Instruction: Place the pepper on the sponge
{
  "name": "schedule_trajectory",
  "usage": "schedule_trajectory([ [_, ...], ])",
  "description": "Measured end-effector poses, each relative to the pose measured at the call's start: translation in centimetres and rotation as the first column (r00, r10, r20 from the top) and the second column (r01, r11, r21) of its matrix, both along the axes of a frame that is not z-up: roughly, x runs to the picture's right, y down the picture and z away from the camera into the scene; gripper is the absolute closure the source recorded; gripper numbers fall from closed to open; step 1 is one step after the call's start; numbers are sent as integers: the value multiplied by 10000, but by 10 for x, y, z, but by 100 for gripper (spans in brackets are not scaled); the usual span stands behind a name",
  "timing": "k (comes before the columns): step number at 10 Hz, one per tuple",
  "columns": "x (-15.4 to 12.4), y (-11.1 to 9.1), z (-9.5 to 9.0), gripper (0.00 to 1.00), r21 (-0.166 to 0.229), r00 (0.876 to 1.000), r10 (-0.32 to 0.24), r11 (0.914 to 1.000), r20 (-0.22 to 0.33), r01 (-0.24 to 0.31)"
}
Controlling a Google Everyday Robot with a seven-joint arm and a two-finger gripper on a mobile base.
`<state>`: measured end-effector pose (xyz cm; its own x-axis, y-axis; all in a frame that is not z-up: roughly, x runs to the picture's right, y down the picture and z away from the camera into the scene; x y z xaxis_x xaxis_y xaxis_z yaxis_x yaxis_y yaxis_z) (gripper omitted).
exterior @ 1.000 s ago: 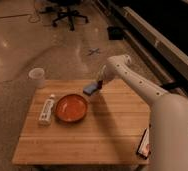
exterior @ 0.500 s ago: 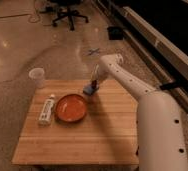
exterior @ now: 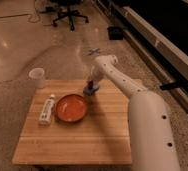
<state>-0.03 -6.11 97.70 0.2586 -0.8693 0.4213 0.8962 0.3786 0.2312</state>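
1. Camera view, looking down on a wooden table (exterior: pixel 72 142) standing on a speckled floor (exterior: pixel 17 50).
2. The white arm (exterior: pixel 137 107) enters from the lower right and reaches across the table's far right part.
3. The gripper (exterior: pixel 90 83) points down at the far edge of the table, directly over the sponge (exterior: pixel 91 91). Open or closed: cannot tell.
4. The sponge is a small light-blue block lying flat on the table near its far edge, just beside the far right rim of the bowl (exterior: pixel 71 108).
5. The pepper (exterior: pixel 90 84) shows only as a small dark red bit at the gripper tip, right above the sponge. Whether it touches the sponge, or whether the gripper has hold of it, cannot be told.
6. The bowl is round and orange-red, and sits upright near the table's middle, left of the sponge.
7. A white tube (exterior: pixel 46 110) with a label lies flat to the left of the bowl, near the table's left edge and apart from the bowl.
8. A pale cup (exterior: pixel 37 77) stands upright on the table at its far left corner.
9. Background: an office chair (exterior: pixel 69 12) at the top, and a blue cross mark (exterior: pixel 93 51) on the floor beyond the table.
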Motion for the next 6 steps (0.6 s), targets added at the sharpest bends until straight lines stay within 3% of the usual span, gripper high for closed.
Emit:
schedule_trajectory([
  [2,-2,1,3,53,-21,10000,-56,10000,41,57],
  [6,2,0,3,52,-13,10000,-38,10000,9,38],
])
